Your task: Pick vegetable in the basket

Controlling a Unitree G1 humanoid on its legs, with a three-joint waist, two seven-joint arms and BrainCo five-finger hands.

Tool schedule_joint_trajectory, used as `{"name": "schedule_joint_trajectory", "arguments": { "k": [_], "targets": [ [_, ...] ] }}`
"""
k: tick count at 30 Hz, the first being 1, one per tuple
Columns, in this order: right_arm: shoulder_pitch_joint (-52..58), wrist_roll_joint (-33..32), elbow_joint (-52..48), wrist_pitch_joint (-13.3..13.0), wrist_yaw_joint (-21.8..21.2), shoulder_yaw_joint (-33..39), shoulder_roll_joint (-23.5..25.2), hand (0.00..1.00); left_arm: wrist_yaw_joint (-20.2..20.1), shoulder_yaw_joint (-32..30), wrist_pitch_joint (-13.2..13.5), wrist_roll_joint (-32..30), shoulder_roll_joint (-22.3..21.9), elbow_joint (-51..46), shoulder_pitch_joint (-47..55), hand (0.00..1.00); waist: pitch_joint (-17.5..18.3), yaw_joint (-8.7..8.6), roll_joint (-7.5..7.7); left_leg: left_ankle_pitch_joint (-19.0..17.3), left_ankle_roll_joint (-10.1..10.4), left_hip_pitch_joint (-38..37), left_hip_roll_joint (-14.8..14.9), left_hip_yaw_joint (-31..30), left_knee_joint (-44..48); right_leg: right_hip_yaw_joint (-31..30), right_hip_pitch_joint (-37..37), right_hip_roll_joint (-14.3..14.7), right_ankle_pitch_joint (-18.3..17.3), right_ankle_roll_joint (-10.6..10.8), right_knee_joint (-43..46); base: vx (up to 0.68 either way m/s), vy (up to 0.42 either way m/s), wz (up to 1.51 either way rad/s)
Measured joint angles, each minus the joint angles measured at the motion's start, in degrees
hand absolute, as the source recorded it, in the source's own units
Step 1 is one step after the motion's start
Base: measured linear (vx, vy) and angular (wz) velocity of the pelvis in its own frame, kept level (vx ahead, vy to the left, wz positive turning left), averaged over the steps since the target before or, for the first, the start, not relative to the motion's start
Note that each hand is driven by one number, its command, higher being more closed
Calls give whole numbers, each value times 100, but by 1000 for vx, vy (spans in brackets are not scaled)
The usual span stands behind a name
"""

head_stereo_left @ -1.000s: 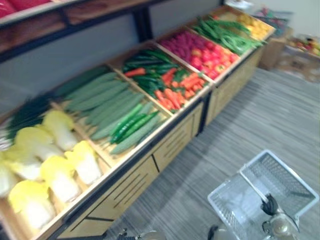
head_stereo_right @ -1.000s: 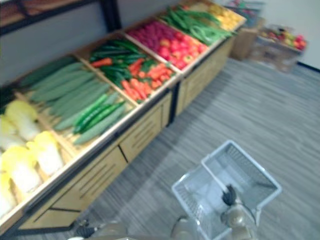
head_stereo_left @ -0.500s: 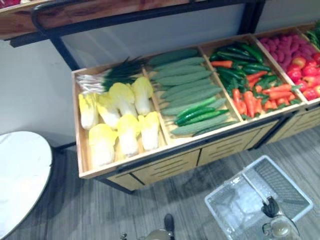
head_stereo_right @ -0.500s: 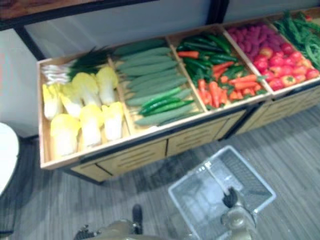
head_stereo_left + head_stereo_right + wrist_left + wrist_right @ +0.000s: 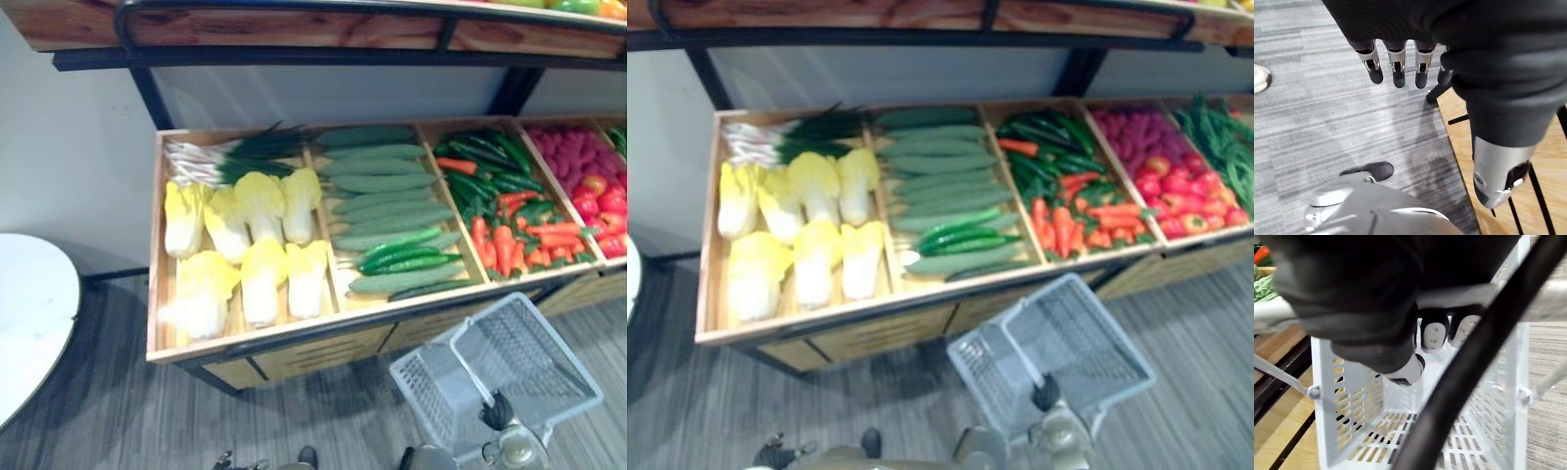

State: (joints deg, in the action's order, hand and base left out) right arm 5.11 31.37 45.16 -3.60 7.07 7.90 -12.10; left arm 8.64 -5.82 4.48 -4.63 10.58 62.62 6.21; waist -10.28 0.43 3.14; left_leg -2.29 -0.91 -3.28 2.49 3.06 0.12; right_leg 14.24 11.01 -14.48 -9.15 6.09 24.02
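white plastic basket (image 5: 423,384) hangs from the right hand (image 5: 1400,352), whose fingers are curled round its handle (image 5: 1476,293), low in front of the wooden stand (image 5: 294,335). the vegetables, cabbages (image 5: 245,250), cucumbers (image 5: 387,211) and carrots (image 5: 514,240), lie in the stand's bins, beyond and apart from that hand. left hand (image 5: 1396,63) hangs with straight fingers over the floor (image 5: 1312,112)

A food shop: a long wooden stand (image 5: 294,338) holds cabbages (image 5: 260,206), cucumbers (image 5: 382,183), carrots (image 5: 505,245) and maybe peppers (image 5: 605,208) in open boxes, with a white shopping basket (image 5: 423,387) near it.
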Motion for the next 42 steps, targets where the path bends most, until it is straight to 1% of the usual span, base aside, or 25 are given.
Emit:
{"name": "schedule_joint_trajectory", "arguments": {
  "k": [1,2,4,5,6,8,9,10,12,13,14,16,19,21,22,23,25,26,27,29,33,34,38,40,42],
  "targets": [
    [19,-13,152,10,-1,65,2,100,4,-55,5,0,-21,-5,-67,0,2,-28,12,-42,89,1,20,-155,26,-372,-8,138,134,155,-662,183,-188,78],
    [71,-41,312,14,0,143,14,100,9,-113,20,1,-18,-12,-84,0,26,-41,80,-98,218,13,16,-238,63,-613,-40,187,386,269,-1125,180,-205,76],
    [119,-160,573,13,-1,442,135,100,24,-285,34,2,36,-11,-93,0,24,-33,301,-244,439,-2,-16,-423,161,-576,-133,130,941,279,-1341,183,-303,59],
    [75,-300,814,3,50,873,160,100,40,-392,43,6,-88,15,-115,0,53,-21,105,-277,570,52,232,-404,208,-384,-171,325,924,250,-1361,186,-327,42],
    [59,-398,933,-13,71,1088,154,100,47,-452,43,18,-155,16,-115,0,44,-15,-10,-301,607,74,357,-356,200,-312,-216,451,890,192,-1450,192,-290,27],
    [-45,-775,1418,-38,161,1942,150,100,58,-958,38,228,-443,46,-78,0,37,-23,-288,-220,844,64,724,-354,64,-77,-359,798,939,63,-1723,229,-256,16],
    [-44,-827,1514,-37,161,2134,151,100,60,-1117,38,229,-497,66,-70,0,38,-28,-308,-174,909,37,758,-337,3,-41,-400,861,938,19,-1772,193,-201,12],
    [-43,-1067,1700,2,161,2481,155,100,64,-1471,38,236,-598,70,-36,0,49,-31,-353,-105,1004,-27,858,-266,-54,21,-502,962,925,-17,-1853,167,-186,10],
    [-3,-1344,1903,110,168,3064,170,100,63,-2001,34,362,-752,73,36,0,91,-38,-385,-31,989,-106,925,-86,-98,97,-668,1059,924,-55,-2024,102,-123,10],
    [39,-1375,1902,132,171,3199,184,100,64,-2159,34,396,-810,67,51,0,112,-36,-393,-23,980,-107,932,-36,-107,106,-686,1072,925,-57,-2054,49,-45,12],
    [128,-1444,1901,225,174,3385,205,100,81,-2431,32,442,-924,55,77,0,129,-33,-409,-8,978,-127,930,37,-114,136,-769,1076,946,-87,-2145,38,-28,7],
    [242,-1455,1893,269,194,3459,272,100,146,-2616,29,449,-1019,28,146,0,145,-29,-403,-4,973,-206,919,123,-177,157,-865,1073,968,-114,-2228,11,-1,6],
    [445,-1454,1870,281,234,3458,541,100,326,-2622,33,449,-1055,-287,263,0,253,-28,-343,-4,973,-202,891,125,-205,252,-966,1041,1020,-100,-2352,-36,25,19],
    [504,-1457,1843,279,244,3456,724,100,590,-2621,43,454,-1086,-809,340,0,292,-13,-300,-2,969,-206,875,149,-215,278,-1049,1031,1069,-98,-2475,-58,18,13],
    [529,-1458,1775,277,260,3453,853,100,825,-2611,58,543,-1153,-1465,433,0,312,23,-294,1,965,-206,880,220,-232,289,-1108,1025,1133,-90,-2558,-99,11,2],
    [545,-1458,1722,276,269,3447,904,100,914,-2603,62,617,-1196,-1788,488,0,314,42,-296,7,955,-221,884,258,-247,296,-1135,1024,1154,-79,-2601,-122,5,-5],
    [691,-1459,1439,256,278,3388,1057,100,1279,-2467,202,604,-1326,-2963,646,0,351,121,-349,20,933,-269,870,301,-286,326,-1217,1012,1199,-95,-2722,-86,0,-3],
    [743,-1458,1353,246,283,3349,1083,100,1379,-2402,231,574,-1346,-3251,656,0,353,121,-368,18,929,-292,868,315,-295,339,-1255,1010,1214,-89,-2753,-58,2,3],
    [814,-1460,1260,233,312,3236,1095,100,1491,-2309,277,537,-1367,-3654,712,0,381,122,-395,5,907,-292,869,338,-298,354,-1281,1007,1232,-87,-2785,-63,1,-2],
    [966,-1471,1049,206,399,2934,1081,100,1789,-2132,418,181,-1469,-4421,764,0,429,122,-451,-20,878,-304,872,436,-289,423,-1318,992,1248,-72,-2828,-63,5,-2],
    [1083,-1567,925,198,443,2483,1064,100,2091,-1811,447,-154,-1480,-5059,719,0,498,119,-466,-18,878,-332,913,649,-291,416,-1338,1017,1292,-67,-2865,-7,3,-3],
    [1082,-1567,928,197,442,2443,1065,100,2134,-1781,448,-193,-1485,-5129,710,0,511,122,-455,-18,878,-336,921,701,-289,403,-1337,1026,1329,-41,-2886,21,1,-13],
    [1070,-1564,957,176,438,2231,1064,100,2314,-1495,448,-354,-1484,-5623,584,0,552,125,-408,-5,893,-370,920,802,-247,332,-1335,1034,1377,-66,-2913,46,20,-10],
    [1057,-1563,969,177,439,2134,1062,100,2372,-1459,447,-531,-1491,-5660,500,0,587,130,-352,-13,890,-394,915,900,-234,253,-1330,1033,1381,-62,-2917,42,29,-16],
    [1047,-1559,975,169,437,2076,1093,100,2446,-1414,443,-546,-1461,-5745,393,0,605,107,-258,-30,889,-414,912,955,-235,217,-1334,1032,1420,-71,-2939,36,24,-9]
  ]
}}
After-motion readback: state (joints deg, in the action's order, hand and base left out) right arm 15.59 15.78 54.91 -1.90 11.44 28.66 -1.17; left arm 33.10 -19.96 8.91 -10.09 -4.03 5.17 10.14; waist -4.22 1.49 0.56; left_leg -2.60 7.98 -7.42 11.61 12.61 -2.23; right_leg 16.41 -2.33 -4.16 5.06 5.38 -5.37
